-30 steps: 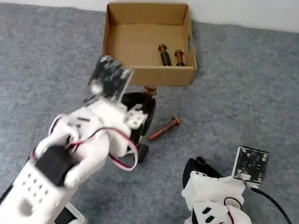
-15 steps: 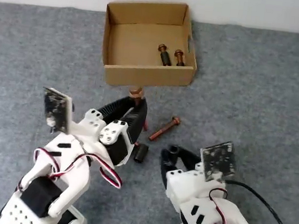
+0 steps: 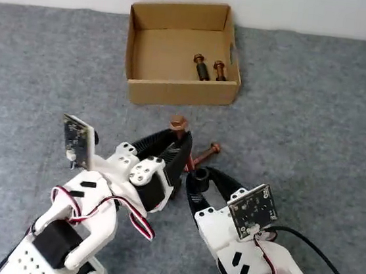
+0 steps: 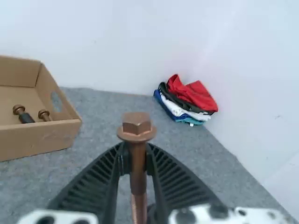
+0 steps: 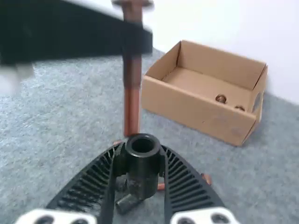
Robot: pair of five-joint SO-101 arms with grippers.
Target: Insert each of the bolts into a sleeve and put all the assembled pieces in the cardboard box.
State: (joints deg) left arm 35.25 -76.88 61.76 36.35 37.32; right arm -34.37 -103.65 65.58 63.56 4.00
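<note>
My left gripper [image 3: 177,138] is shut on a copper bolt [image 3: 178,122], held upright with its hex head [image 4: 136,127] above the fingers [image 4: 105,175]. My right gripper [image 3: 198,178] is shut on a black sleeve [image 5: 141,154], its open bore facing up. The sleeve [image 3: 200,175] sits just to the right of the held bolt and lower; in the right wrist view the bolt shaft [image 5: 132,100] hangs right behind it. A second bolt [image 3: 205,155] lies on the carpet between the two grippers. The cardboard box [image 3: 181,92] stands beyond and holds two assembled pieces [image 3: 208,69].
Grey carpet covers the table. A small dark piece [image 5: 125,204] lies on the carpet under the held sleeve. A pile of folded clothes [image 4: 186,100] sits by the white wall, far off to the right. The box [image 5: 205,114] stands close behind both grippers.
The left gripper pulled the bolt back from the box front and tilted it upright. The right gripper came forward and left with the sleeve, ending beside the bolt.
</note>
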